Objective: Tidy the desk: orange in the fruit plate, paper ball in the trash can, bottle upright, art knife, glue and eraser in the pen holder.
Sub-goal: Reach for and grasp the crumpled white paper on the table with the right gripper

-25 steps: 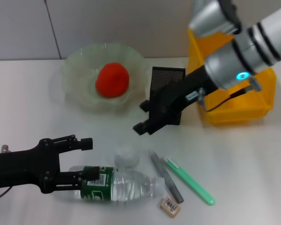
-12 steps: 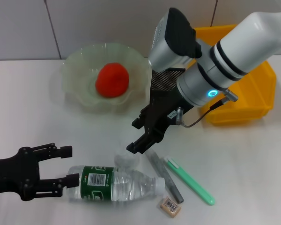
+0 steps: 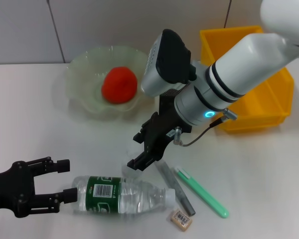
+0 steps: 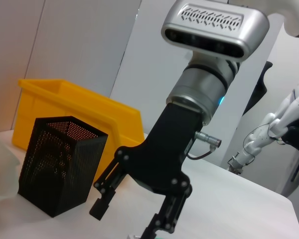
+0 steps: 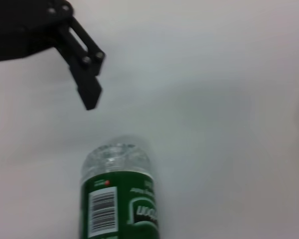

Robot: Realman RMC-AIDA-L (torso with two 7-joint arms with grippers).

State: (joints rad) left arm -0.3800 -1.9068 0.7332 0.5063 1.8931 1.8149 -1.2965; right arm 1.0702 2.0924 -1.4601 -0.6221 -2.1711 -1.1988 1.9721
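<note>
- The right gripper (image 3: 146,150) hangs over the middle of the table (image 3: 269,169), jaws apart, right above the small crumpled paper ball (image 3: 131,167), which it mostly hides in the head view.
- The left gripper (image 3: 64,179) sits low at the near left, jaws apart and empty, just off the base end of the bottle (image 3: 122,194).
- That bottle lies on its side: clear ribbed plastic, green barcode label, a round body free to roll.
- The orange (image 3: 119,85), smooth and red-orange, is already in the fruit plate (image 3: 79,74), a pale-green glass bowl with a scalloped rim, far left.
- The black mesh pen holder (image 4: 60,162) stands behind the right arm, with the yellow plastic trash can (image 3: 269,99) to its right.
- Near right lie a grey stick (image 3: 175,187), a mint-green knife (image 3: 202,191) and the tiny tan eraser (image 3: 180,218).
- Risk, as I read it: the paper ball sits close against the bottle, so a descending jaw could clip the bottle and set it rolling toward the stationery.
- The wad is light and springy; an off-centre pinch could squirt it sideways.
- Both arms are close; lifting the paper toward the trash can also means clearing the tall pen holder.
</note>
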